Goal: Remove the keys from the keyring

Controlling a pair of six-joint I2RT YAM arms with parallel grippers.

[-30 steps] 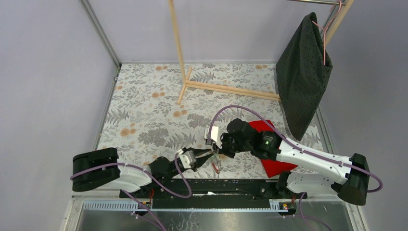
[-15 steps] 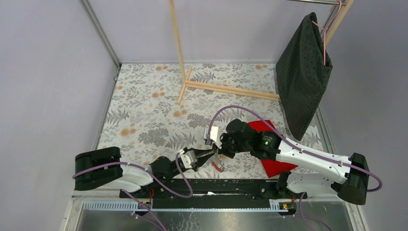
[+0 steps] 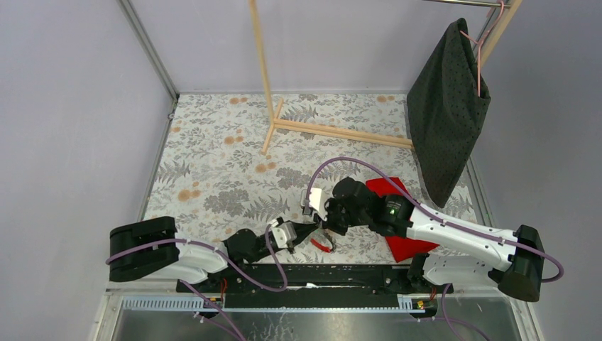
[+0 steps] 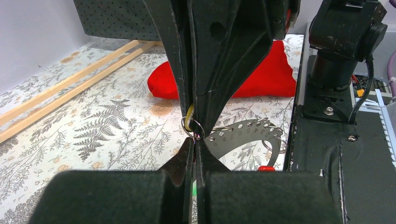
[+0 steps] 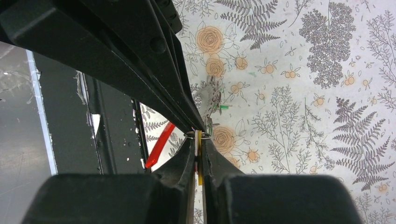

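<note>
The two grippers meet tip to tip near the table's front edge. My right gripper (image 3: 321, 227) (image 5: 198, 140) is shut on the yellow key (image 5: 200, 151), which hangs on a small split ring (image 4: 192, 127). My left gripper (image 3: 309, 229) (image 4: 196, 142) is shut on a thin edge right at that small ring, where the keyring starts. The keyring (image 4: 250, 133) is a grey arc with holes and numbers, carrying small split rings and a red stretch (image 3: 323, 245) (image 5: 159, 144). It hangs just above the floral cloth. Other keys are hidden.
A red cloth (image 3: 405, 247) (image 4: 261, 79) lies under the right arm. A wooden rack's base (image 3: 341, 131) crosses the back of the table. A dark garment (image 3: 447, 106) hangs at the back right. The black base rail (image 3: 319, 273) runs along the near edge.
The left gripper has moved slightly to the right, closer against the right gripper. The keyring's red stretch has swung from nearly upright to more level. The left gripper has just closed; the right gripper stays shut.
</note>
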